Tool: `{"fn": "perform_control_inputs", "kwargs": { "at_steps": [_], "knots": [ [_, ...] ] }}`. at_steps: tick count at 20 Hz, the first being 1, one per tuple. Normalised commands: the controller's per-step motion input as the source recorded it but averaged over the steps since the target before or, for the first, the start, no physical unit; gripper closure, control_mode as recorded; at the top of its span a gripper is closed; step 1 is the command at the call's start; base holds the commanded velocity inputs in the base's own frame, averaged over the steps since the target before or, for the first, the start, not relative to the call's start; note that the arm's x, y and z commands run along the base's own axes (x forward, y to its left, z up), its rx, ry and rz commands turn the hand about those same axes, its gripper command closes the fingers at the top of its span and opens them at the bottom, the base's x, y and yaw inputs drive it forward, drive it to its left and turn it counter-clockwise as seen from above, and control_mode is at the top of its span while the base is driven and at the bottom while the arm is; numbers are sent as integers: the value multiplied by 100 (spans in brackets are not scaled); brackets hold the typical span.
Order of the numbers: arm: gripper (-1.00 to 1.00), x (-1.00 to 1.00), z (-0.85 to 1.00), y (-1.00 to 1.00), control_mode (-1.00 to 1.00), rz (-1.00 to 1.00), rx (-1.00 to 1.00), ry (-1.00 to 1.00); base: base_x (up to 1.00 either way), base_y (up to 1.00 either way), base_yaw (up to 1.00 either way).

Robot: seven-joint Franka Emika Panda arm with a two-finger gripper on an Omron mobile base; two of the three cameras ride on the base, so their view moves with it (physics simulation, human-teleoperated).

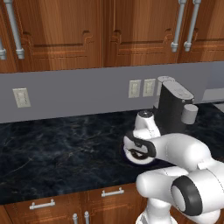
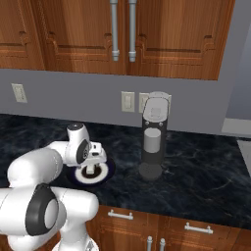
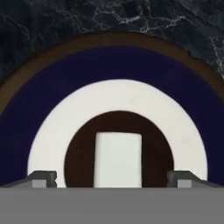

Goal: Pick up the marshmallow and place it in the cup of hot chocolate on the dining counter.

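While the gripper [image 1: 139,154] hangs low over the plate [image 1: 127,158] in the left base view, the right base view has it [image 2: 89,169] clear of the coffee machine [image 2: 153,137]. In the hand view the marshmallow [image 3: 118,159] sits at the plate's [image 3: 109,65] centre between spread fingertips [image 3: 41,178]; closing off-centre could flick it away.

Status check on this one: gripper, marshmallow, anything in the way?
Gripper open, low over the plate. Marshmallow on the plate's dark centre, between the fingers, not gripped. Coffee machine stands off to the side; nothing blocking.
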Motion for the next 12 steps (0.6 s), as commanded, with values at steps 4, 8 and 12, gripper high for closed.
{"fn": "perform_control_inputs", "kwargs": {
  "at_steps": [4,8,12],
  "knots": [
    [-100,0,-33,0,-100,0,1,0,0,0,0],
    [-100,5,-34,0,-100,0,3,0,0,0,0],
    [100,0,-33,0,-100,0,2,0,0,0,0]
  ]
}}
